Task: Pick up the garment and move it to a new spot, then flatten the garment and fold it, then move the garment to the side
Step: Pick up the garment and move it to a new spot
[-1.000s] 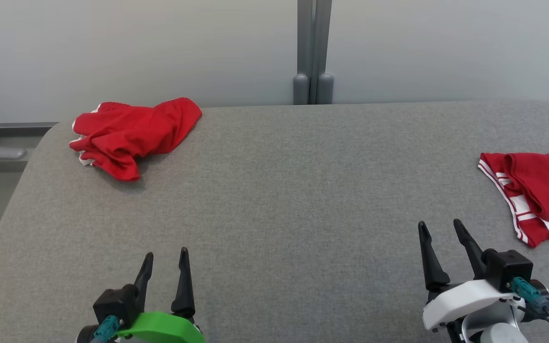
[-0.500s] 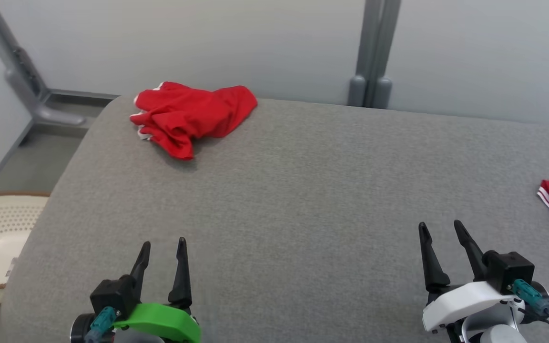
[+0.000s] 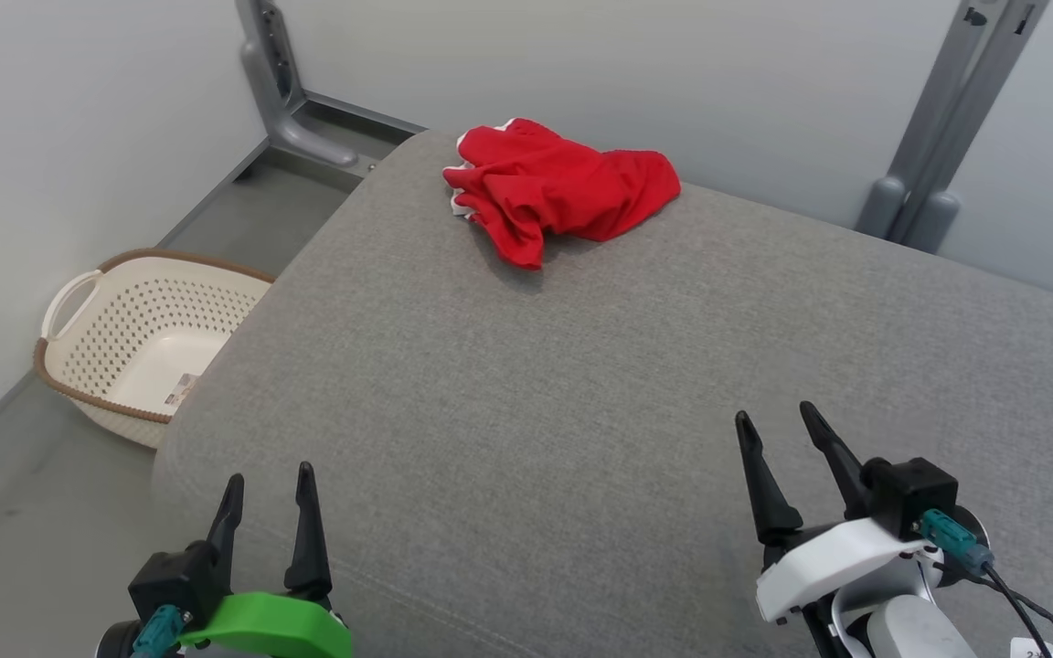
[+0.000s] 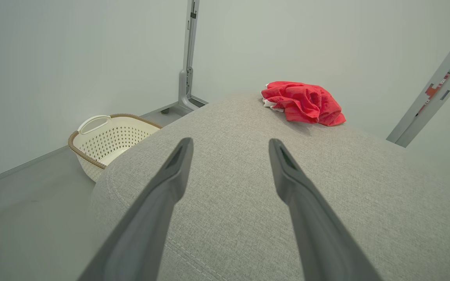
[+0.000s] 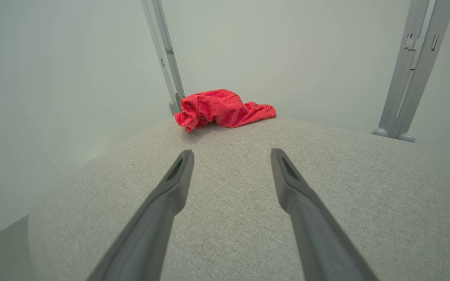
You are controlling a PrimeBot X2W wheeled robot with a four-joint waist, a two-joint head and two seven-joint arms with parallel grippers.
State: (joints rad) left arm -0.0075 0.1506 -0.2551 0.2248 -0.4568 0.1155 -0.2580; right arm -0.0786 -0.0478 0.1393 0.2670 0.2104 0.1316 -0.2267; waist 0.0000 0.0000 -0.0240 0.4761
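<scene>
The left arm sat at the lower left of the head view with its green-collared wrist low, fingers pointing up the frame over the rounded near-left corner of the grey fabric counter. The right arm sat at the lower right, its white wrist angled so its fingers leaned slightly to the left above the counter's near part.

The counter's left edge dropped to the floor, where a cream perforated laundry basket with a brown rim stood just beside it. A broad bare stretch of grey fabric lay between both arms and the crumpled red garment, which lay at the upper centre near the far left corner, close to the wall. A grey metal post rose behind the far edge.

The left jaws and the right jaws were both spread wide, grasping nothing and touching nothing.
</scene>
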